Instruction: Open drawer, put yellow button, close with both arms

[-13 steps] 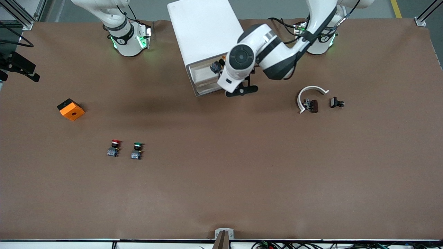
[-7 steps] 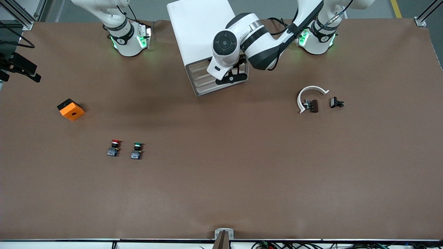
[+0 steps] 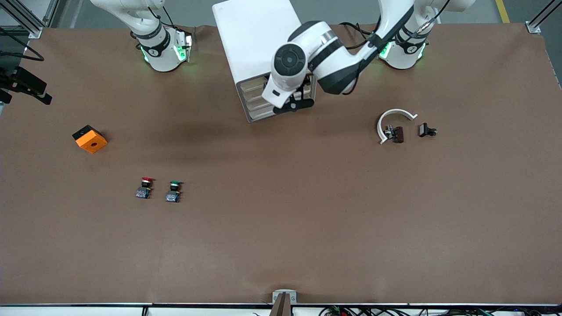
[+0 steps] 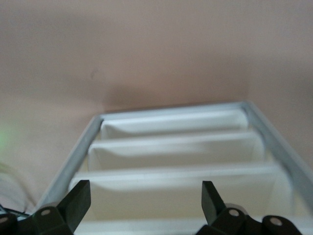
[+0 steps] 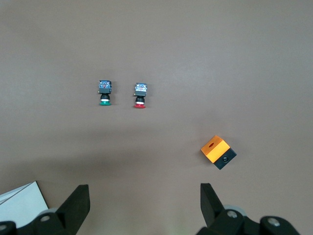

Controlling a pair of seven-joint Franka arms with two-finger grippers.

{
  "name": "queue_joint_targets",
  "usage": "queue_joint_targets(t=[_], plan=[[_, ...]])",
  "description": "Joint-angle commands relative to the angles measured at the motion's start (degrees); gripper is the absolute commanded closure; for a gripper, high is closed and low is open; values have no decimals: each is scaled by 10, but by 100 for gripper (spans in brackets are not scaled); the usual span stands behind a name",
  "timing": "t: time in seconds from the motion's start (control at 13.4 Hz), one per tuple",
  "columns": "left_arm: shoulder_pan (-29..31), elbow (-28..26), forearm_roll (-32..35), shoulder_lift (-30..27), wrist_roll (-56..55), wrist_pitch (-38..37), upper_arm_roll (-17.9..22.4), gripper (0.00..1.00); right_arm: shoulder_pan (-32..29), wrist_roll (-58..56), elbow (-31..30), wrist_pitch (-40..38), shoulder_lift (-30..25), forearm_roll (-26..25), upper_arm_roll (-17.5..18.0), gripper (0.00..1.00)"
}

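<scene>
Nearest the front camera, the red button (image 3: 145,187) and green button (image 3: 174,192) sit on the table (image 3: 281,228), with the orange cube (image 3: 89,138) a little farther back, all untouched. The right gripper (image 5: 145,200) hangs high above them, fingers wide apart and empty, waiting.

Up at the cabinet (image 3: 259,48), the left gripper (image 4: 145,198) hovers just in front of the drawer fronts, fingers spread with nothing between them. The fronts look flush, and the top drawer (image 4: 172,193) lies between the fingertips, pushed in as far as can be seen.

The yellow button is nowhere in sight; likely it is inside the drawer. By my read, opening, placing and closing are done, with only the pull-back left.
</scene>
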Motion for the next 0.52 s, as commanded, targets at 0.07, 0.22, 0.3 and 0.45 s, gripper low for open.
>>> queue_joint_targets(t=[0.07,0.22,0.3,0.45], plan=[[56,66,18,22,38,-4,42,0,-6,6,-13,10,-14,11,4,0],[66,98,68,18,38,-4,72,0,-6,6,-13,10,-15,11,4,0],[74,103,87,12,39,-7,85,0,-6,6,-13,10,-15,12,4,0],[106,102,123,-11,51,-10,89,0,-7,6,-13,10,-15,31,4,0]])
